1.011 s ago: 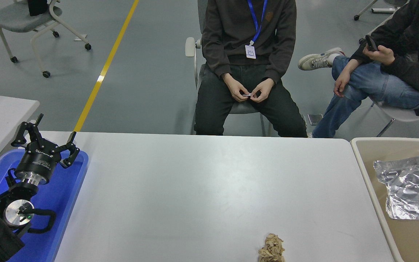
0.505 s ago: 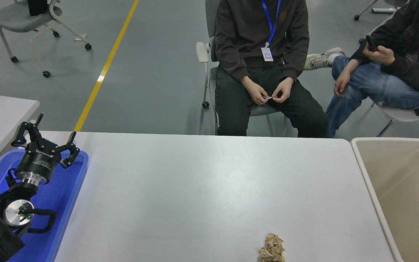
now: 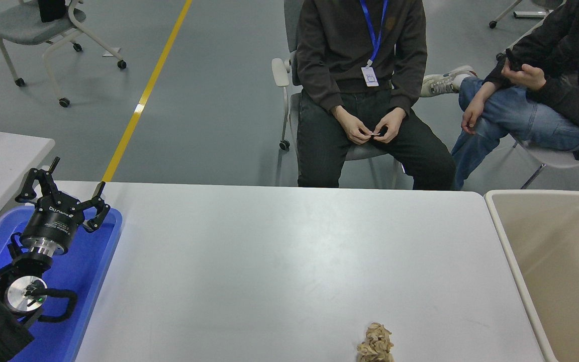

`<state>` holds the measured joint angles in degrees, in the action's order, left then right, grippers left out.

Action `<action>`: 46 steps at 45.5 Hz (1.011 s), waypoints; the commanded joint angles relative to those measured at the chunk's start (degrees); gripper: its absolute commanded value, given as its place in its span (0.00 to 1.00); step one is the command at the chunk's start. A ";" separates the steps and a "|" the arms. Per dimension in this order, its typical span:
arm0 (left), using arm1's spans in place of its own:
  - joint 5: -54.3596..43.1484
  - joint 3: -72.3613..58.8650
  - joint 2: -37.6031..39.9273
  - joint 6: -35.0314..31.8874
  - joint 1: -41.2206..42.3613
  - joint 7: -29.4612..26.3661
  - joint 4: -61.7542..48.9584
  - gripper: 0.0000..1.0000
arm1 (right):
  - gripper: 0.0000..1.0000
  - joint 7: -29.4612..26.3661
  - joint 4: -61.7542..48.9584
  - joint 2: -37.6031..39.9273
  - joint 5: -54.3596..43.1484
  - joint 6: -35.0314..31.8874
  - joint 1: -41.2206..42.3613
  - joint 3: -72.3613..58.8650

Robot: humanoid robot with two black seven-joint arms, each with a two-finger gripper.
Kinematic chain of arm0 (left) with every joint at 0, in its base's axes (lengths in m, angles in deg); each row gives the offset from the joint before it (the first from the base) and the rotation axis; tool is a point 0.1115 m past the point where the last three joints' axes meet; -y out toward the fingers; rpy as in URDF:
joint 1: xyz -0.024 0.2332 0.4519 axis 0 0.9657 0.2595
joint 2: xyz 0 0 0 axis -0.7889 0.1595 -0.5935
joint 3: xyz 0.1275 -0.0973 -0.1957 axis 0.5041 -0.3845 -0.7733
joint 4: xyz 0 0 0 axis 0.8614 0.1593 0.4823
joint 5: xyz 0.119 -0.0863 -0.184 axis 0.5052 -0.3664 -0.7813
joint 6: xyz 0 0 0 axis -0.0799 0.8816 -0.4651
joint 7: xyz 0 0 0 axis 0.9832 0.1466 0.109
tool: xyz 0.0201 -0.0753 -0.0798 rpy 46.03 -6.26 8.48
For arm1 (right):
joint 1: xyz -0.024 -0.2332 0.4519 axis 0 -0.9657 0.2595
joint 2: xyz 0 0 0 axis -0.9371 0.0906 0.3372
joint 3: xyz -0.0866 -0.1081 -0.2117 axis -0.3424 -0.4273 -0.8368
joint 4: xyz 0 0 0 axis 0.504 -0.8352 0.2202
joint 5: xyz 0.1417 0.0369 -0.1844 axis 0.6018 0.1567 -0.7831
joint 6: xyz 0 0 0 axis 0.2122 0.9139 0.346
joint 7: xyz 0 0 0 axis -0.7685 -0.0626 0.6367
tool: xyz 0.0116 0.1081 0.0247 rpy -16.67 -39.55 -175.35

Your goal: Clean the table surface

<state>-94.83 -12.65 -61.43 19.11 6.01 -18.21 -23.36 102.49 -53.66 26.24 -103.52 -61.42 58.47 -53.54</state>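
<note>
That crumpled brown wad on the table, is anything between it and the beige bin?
Nothing visible: bare table surface lies between the wad and the bin at the right; only the bin's rim must be cleared.

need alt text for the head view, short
A crumpled tan paper wad lies at the near edge of the white table surface. The left claw is parked open over a blue tray; a beige bin stands right.

Wad [image 3: 375,344] on table surface [image 3: 269,261] (near edge).
</note>
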 commanded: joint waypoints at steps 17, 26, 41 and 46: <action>-0.01 0.01 0.00 0.00 0.01 0.00 0.00 1.00 | 1.00 -0.16 11.80 3.80 24.27 -0.06 -0.51 22.14; -0.01 0.01 0.00 0.00 0.01 0.00 0.00 1.00 | 1.00 -0.42 11.80 3.97 27.36 -1.29 1.60 22.84; -0.01 0.01 -0.09 0.00 0.01 0.00 0.00 1.00 | 1.00 -7.28 19.70 7.84 47.13 -19.65 -1.38 37.34; -0.01 0.01 0.00 -0.09 0.01 0.00 0.00 1.00 | 1.00 -7.28 23.39 7.67 48.89 -22.21 -2.79 39.45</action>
<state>-94.82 -12.63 -61.48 19.11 6.01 -18.21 -23.37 97.27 -36.30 32.97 -63.81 -75.45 57.92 -20.79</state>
